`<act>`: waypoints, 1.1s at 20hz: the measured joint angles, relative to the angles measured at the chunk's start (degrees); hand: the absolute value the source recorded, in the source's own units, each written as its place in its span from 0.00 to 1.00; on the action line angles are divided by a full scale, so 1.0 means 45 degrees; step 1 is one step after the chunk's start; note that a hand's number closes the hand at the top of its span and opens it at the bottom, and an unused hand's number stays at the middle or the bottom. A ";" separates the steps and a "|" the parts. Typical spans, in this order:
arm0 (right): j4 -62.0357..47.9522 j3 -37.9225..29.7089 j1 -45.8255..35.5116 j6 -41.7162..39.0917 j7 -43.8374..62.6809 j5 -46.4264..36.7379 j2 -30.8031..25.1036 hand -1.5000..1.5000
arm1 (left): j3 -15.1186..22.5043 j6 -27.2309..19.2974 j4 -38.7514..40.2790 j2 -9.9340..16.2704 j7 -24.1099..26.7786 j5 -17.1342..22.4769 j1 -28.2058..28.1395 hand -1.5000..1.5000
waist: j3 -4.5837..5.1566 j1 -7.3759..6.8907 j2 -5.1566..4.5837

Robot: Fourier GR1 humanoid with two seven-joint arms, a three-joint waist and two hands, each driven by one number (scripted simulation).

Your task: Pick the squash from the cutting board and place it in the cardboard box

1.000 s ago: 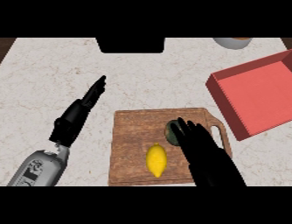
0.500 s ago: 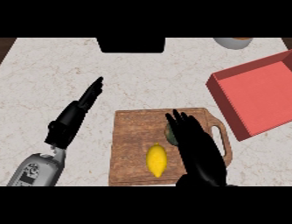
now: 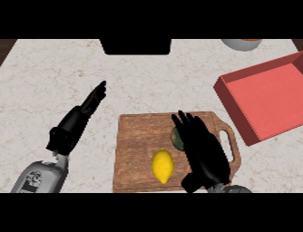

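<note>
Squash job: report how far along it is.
Done: nothing delivered yet; the red box holds nothing that shows. In hand: the right hand is over the cutting board, its straight fingers covering most of a dark green item, presumably the squash, not gripped. Left: grasp, lift, carry to the box. The left hand hovers open above the counter; a lemon lies on the board.

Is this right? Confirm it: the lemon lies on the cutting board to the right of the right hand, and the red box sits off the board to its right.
One detail is wrong. In the head view the lemon lies on the cutting board to the left of the right hand, not its right. The red box does sit off the board to its right.
</note>
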State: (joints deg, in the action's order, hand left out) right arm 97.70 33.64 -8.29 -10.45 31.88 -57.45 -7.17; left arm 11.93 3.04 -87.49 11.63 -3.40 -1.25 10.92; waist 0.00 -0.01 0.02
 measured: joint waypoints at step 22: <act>-0.3246 -0.1265 -0.0195 0.0055 -0.1558 -0.1422 0.1310 0.00 | -0.0944 0.0904 -0.0348 -0.1126 -0.0373 -0.1113 -0.0102 0.50 | 0.0020 -0.0010 0.0031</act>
State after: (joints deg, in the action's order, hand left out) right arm 83.09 27.94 -9.17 -10.20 24.87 -63.85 -1.27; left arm 7.68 7.11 -89.06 6.57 -5.07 -6.26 10.46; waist 0.09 -0.06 0.16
